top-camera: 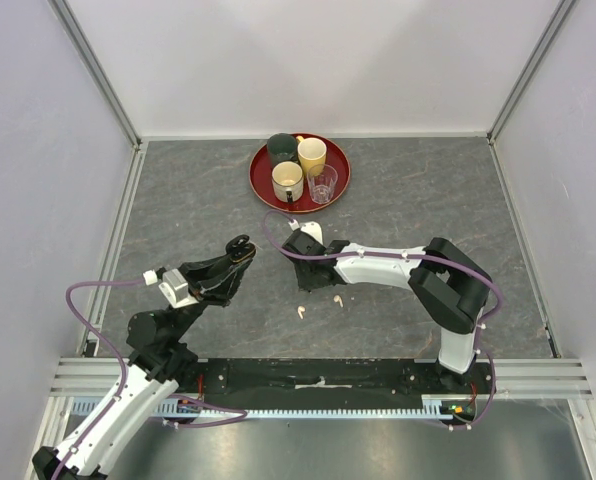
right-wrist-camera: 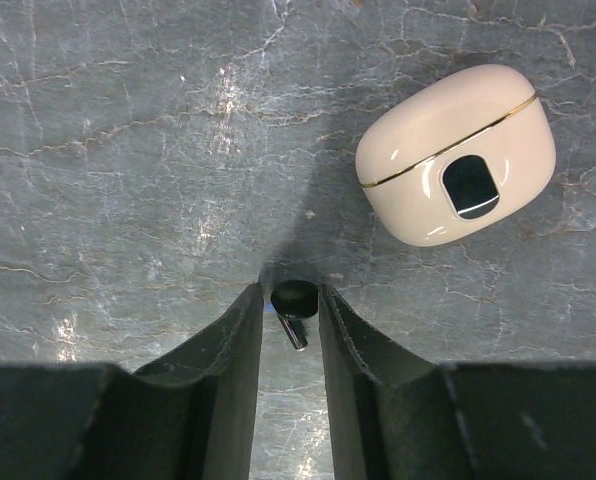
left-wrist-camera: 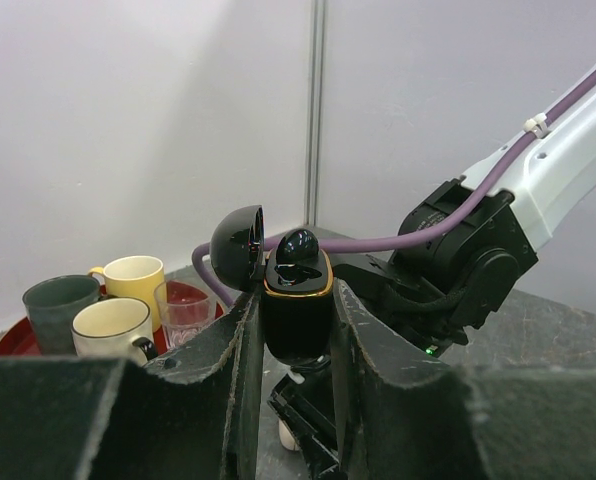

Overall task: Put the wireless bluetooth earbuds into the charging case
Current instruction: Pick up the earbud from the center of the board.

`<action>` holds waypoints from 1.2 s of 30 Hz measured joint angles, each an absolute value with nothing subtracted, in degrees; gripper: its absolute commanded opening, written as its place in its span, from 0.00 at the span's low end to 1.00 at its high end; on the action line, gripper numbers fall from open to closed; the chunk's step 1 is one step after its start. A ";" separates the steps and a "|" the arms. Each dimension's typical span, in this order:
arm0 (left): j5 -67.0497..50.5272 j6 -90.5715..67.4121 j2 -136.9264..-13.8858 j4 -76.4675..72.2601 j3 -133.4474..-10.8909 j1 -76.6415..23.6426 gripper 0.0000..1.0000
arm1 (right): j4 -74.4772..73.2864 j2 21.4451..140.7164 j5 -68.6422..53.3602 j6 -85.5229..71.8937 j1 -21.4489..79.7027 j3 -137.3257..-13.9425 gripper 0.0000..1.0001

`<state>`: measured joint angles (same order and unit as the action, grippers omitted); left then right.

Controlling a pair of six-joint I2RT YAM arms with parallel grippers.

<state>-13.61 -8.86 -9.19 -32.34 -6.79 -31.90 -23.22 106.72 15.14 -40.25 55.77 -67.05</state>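
Observation:
My left gripper (left-wrist-camera: 296, 296) is shut on the body of a black charging case (left-wrist-camera: 298, 320), held upright above the table with its lid (left-wrist-camera: 240, 245) flipped open to the left. One black earbud (left-wrist-camera: 298, 250) sits in the case's top. My right gripper (right-wrist-camera: 290, 290) points down at the table, with a second black earbud (right-wrist-camera: 295, 300) lying between its fingertips. The jaws stand narrowly open: the right finger touches the earbud and a sliver of gap shows on the left. In the top view the left gripper (top-camera: 236, 255) and right gripper (top-camera: 304, 284) are close together.
A closed cream charging case (right-wrist-camera: 456, 155) lies just beyond the right fingertips. Two cream-white earbuds (top-camera: 301, 311) (top-camera: 338, 300) lie on the table nearer the arm bases. At the back, a red tray (top-camera: 261, 188) holds several cups and a glass.

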 measured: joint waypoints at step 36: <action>-13.52 -8.88 -12.38 -35.59 -6.68 -31.90 0.02 | -18.02 89.60 21.45 -41.45 55.77 -63.79 0.04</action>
